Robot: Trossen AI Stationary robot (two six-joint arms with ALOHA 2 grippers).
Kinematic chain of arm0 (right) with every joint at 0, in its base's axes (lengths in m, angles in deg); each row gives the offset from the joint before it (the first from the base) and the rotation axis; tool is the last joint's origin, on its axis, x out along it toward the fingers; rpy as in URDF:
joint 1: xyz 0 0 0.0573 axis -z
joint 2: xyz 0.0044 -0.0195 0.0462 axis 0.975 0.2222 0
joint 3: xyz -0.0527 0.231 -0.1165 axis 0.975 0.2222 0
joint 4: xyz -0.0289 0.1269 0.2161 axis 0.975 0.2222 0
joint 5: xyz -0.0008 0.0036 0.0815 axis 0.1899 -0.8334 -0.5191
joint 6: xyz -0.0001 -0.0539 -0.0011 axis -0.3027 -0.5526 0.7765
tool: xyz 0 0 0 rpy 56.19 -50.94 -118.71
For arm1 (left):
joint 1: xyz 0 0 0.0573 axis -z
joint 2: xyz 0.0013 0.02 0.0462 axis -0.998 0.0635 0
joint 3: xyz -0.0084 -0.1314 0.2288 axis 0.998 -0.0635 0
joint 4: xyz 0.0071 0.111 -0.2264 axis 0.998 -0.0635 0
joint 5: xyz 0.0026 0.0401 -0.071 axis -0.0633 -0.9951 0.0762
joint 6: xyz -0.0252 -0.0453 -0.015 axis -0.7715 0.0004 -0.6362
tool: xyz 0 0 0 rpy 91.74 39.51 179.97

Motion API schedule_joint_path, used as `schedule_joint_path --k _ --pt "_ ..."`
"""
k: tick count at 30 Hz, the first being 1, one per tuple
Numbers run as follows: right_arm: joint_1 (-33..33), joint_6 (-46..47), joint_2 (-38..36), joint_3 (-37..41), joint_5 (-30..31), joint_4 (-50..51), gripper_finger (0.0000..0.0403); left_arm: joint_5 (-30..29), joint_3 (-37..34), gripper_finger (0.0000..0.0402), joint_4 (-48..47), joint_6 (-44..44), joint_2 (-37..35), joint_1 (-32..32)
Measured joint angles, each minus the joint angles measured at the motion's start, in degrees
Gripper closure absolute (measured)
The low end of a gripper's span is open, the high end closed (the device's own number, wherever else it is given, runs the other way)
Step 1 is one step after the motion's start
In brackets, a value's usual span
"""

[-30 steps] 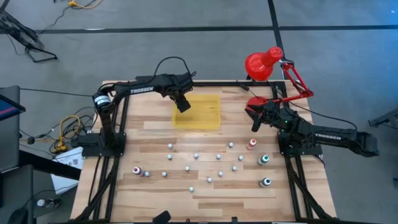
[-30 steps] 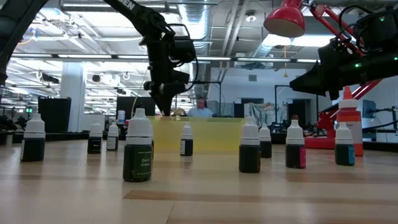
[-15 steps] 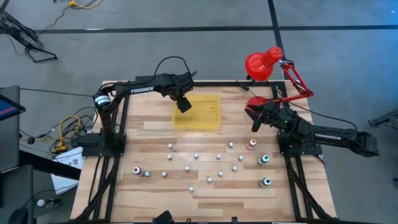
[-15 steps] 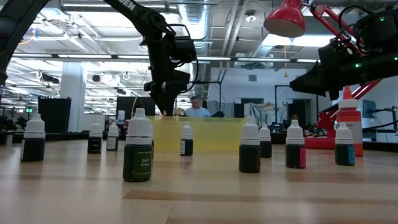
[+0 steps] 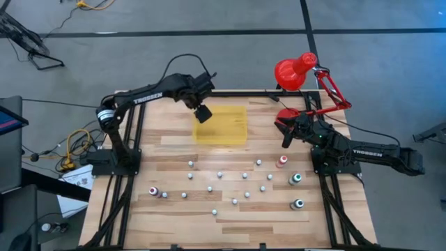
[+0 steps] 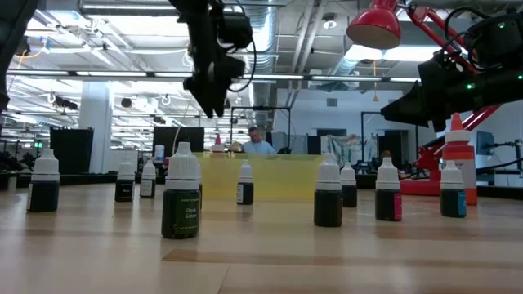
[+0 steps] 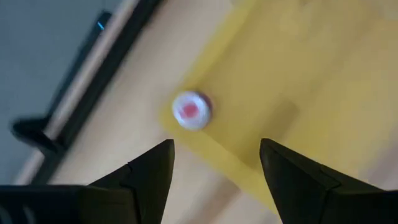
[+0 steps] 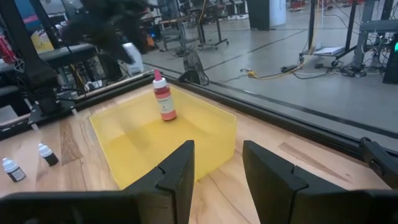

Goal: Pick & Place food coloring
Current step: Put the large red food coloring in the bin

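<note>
A red food coloring bottle (image 8: 163,97) stands upright in the corner of the yellow tray (image 8: 214,146), apparently set there as its drop-off spot. The left gripper (image 7: 214,165) hangs directly above it with fingers spread and empty, the arm reaching out over the tray's edge. The right gripper (image 8: 217,165) waits near the red desk lamp (image 5: 296,70), fingers parted with nothing between them. Other bottles (image 5: 244,176) stand scattered on the table (image 5: 174,150); blur hides the cap's detail.
</note>
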Motion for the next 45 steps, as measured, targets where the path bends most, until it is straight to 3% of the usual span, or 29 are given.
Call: schedule_joint_path --k 5,9,12,19,25,36,45 --pt "0.0 0.0 0.0 0.0 0.0 0.0 0.0276 -3.3 -1.3 0.0169 -7.1 -10.2 -4.5 6.5" --pt "0.0 0.0 0.0 0.0 0.0 0.2 0.0276 -9.5 -6.8 0.0169 -8.8 -18.3 -9.6 14.4" --pt "0.0 0.0 0.0 0.0 0.0 0.2 0.0276 -10.8 -12.5 0.0169 -10.6 -26.1 -13.6 20.2" --pt "0.0 0.0 0.0 0.0 0.0 0.7 0.0276 -3.5 -24.5 0.0169 -11.8 -47.4 -19.1 31.9" --pt "0.0 0.0 0.0 0.0 0.0 0.7 0.0276 2.9 -29.9 0.0169 -12.9 -64.0 -19.4 41.4" --pt "0.0 0.0 0.0 0.0 0.0 0.7 0.0276 7.0 -31.6 0.0135 -7.8 -88.1 -18.8 58.5" --pt "0.0 0.0 0.0 0.0 0.0 0.8 0.0276 6.6 -31.5 0.0122 -5.7 -100.0 -17.8 66.7"
